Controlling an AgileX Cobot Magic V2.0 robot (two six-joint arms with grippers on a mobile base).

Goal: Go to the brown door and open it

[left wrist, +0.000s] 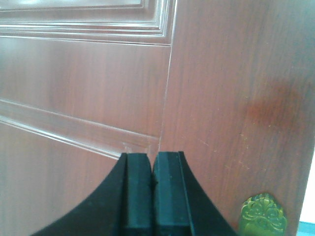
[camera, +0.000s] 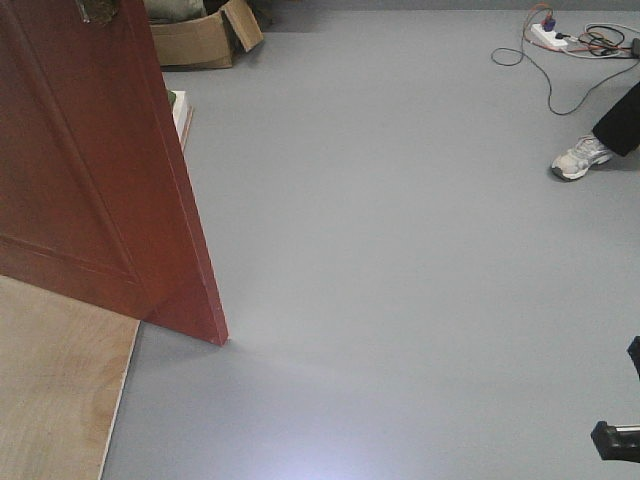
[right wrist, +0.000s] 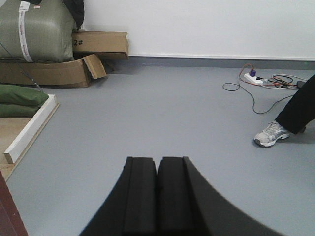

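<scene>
The brown door [camera: 90, 170] stands at the left of the front view, its free edge slanting down to a bottom corner on the grey floor. It fills the left wrist view [left wrist: 206, 83], very close, with recessed panels and a brass plate [left wrist: 263, 214] at the lower right. My left gripper [left wrist: 152, 156] is shut and empty, its tips pointing at the door face beside the panel moulding. My right gripper [right wrist: 157, 160] is shut and empty, pointing out over open floor. A sliver of the door [right wrist: 7, 211] shows at that view's lower left. The knob is out of view.
A pale plywood board [camera: 55, 380] lies by the door's foot. Cardboard boxes [right wrist: 64, 71] and a green sack [right wrist: 37, 29] stand at the back left. A person's shoe [right wrist: 270, 133] and a power strip with cables [right wrist: 256, 77] are to the right. Grey floor [camera: 400, 260] lies ahead.
</scene>
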